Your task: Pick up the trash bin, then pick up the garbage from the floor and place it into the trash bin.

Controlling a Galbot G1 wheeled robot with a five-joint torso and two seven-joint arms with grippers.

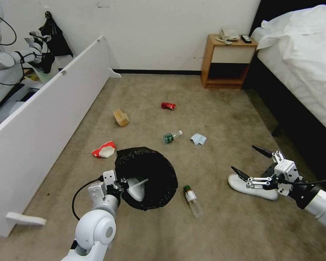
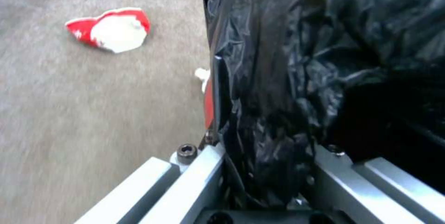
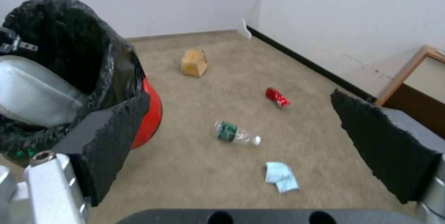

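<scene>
My left gripper [image 1: 124, 183] is shut on the left rim of the trash bin [image 1: 152, 170], pinching its black liner [image 2: 269, 113]; a strip of red body [image 2: 208, 102] shows beside it. A white slipper [image 1: 136, 188] lies inside the bin. Off to the right, my right gripper [image 1: 250, 161] is open well above the carpet, where another white slipper [image 1: 251, 188] lies. Garbage on the floor: a red can [image 1: 168, 106], a tan paper bag [image 1: 121, 117], a red-white cup [image 1: 104, 149], two bottles [image 1: 172, 136] [image 1: 192, 197] and a light blue cloth [image 1: 198, 139].
A long white panel [image 1: 43, 119] runs along the left, with another grey robot arm [image 1: 11, 58] behind it. A wooden nightstand [image 1: 228, 61] stands against the back wall. The bed [image 1: 308, 72] takes up the right side. Open carpet lies between the pieces of litter.
</scene>
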